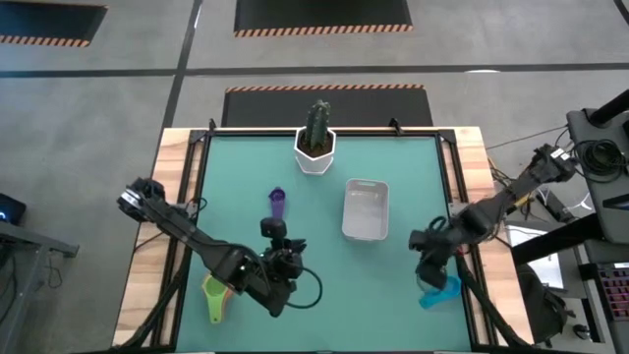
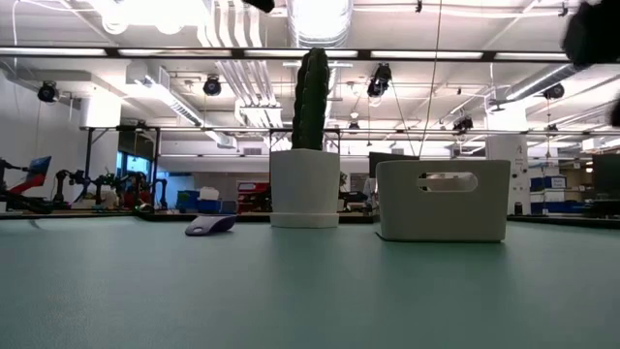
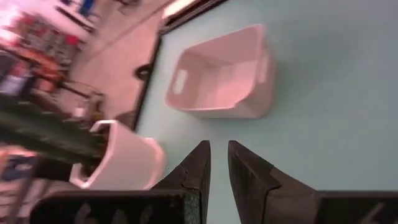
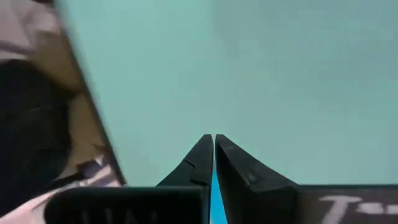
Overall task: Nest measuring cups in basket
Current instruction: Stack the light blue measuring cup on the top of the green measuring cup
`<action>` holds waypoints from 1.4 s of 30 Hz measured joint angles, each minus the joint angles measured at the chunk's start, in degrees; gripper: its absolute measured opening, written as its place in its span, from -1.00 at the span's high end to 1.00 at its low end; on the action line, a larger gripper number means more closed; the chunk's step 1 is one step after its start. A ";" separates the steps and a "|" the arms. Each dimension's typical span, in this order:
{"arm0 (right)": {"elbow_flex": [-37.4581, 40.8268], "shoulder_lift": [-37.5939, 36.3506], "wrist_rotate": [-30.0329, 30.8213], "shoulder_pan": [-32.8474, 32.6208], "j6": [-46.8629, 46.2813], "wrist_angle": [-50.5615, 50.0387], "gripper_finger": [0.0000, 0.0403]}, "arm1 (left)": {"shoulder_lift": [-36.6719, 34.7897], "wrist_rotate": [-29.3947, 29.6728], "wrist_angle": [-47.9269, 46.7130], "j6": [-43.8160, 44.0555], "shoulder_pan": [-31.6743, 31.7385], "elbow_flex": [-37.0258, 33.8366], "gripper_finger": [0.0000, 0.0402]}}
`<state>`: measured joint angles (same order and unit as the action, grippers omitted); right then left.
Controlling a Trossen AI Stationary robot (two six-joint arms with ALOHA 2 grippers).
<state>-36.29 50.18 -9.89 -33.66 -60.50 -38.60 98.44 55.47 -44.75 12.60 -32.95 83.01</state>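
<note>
Blue cup (image 1: 439,292), lower right of the frame, lies on the table below the clenched, empty right gripper (image 1: 429,278), while the left gripper (image 1: 272,233) hangs narrowly parted.

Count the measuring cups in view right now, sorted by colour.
Purple cup: 1
Yellow cup: 1
Green cup: 1
Blue cup, lying on the table: 1
Total: 4 cups in view, none in the basket.
</note>
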 joint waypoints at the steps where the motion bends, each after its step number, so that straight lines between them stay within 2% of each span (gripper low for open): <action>1: -0.31 1.13 -0.76 -1.20 -3.40 -1.28 0.96 | -0.03 1.92 -0.07 -0.18 0.13 -0.56 0.81; 5: -0.54 4.63 -5.96 -5.76 -15.68 -5.36 0.96 | -0.03 6.61 -0.33 -0.18 0.60 -1.99 0.81; 9: -0.29 8.18 -9.77 -9.28 -24.39 -6.47 0.96 | -0.92 6.53 -0.38 -0.18 0.72 -4.45 0.81; 13: -0.40 11.79 -11.61 -11.20 -27.49 -6.29 0.96 | -5.23 5.02 0.34 0.96 0.72 -9.19 0.81; 20: -0.75 17.52 -11.85 -12.12 -26.61 -6.37 0.96 | -16.82 5.02 10.65 3.41 0.72 -19.24 0.81; 26: -0.90 18.90 -15.20 -12.25 -23.91 -6.07 0.92 | -22.02 5.56 14.66 3.45 0.76 -22.17 0.81; 31: -2.00 18.65 -15.87 -12.34 -21.01 -6.04 0.70 | -22.37 5.56 16.15 2.94 0.76 -22.17 0.81; 37: -4.33 18.61 -15.46 -17.07 -6.43 -6.01 0.37 | -21.50 5.59 16.30 3.00 0.75 -22.17 0.81; 42: -4.79 19.46 -12.24 -21.49 -5.15 -5.93 0.23 | -21.05 5.66 17.74 2.92 0.76 -22.17 0.81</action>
<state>-41.08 69.65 -22.13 -55.15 -65.65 -44.53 77.39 61.14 -27.00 15.52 -32.18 60.84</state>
